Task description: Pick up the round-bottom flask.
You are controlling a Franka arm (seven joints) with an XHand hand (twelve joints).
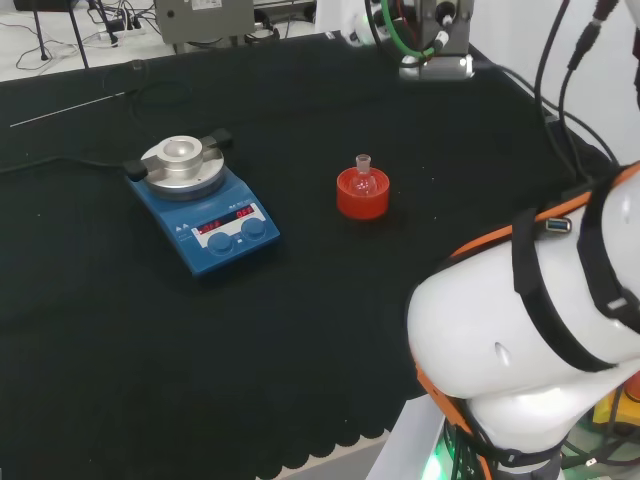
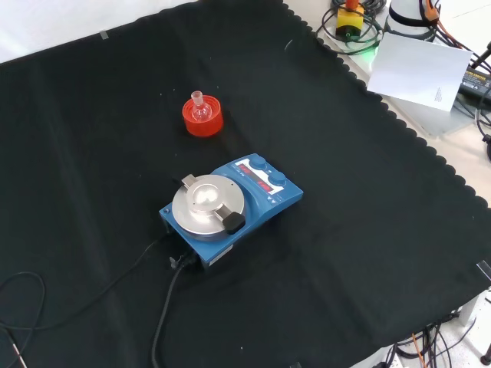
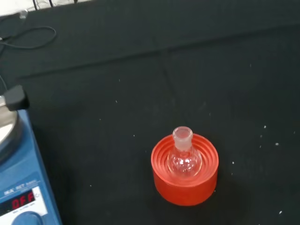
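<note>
A small clear round-bottom flask (image 1: 363, 178) stands upright, neck up, in a red ribbed ring stand (image 1: 362, 198) near the middle of the black cloth. From the front, the flask (image 2: 201, 110) and its stand (image 2: 203, 119) lie toward the far side of the cloth. In the wrist view the flask (image 3: 184, 156) sits centred in the stand (image 3: 184, 180), with nothing touching it.
A blue hotplate stirrer with a round metal top (image 1: 203, 198) stands left of the flask in the head view, and nearer the camera in the front view (image 2: 230, 207), its black cable trailing off. The arm's white links (image 1: 540, 320) fill the head view's right side.
</note>
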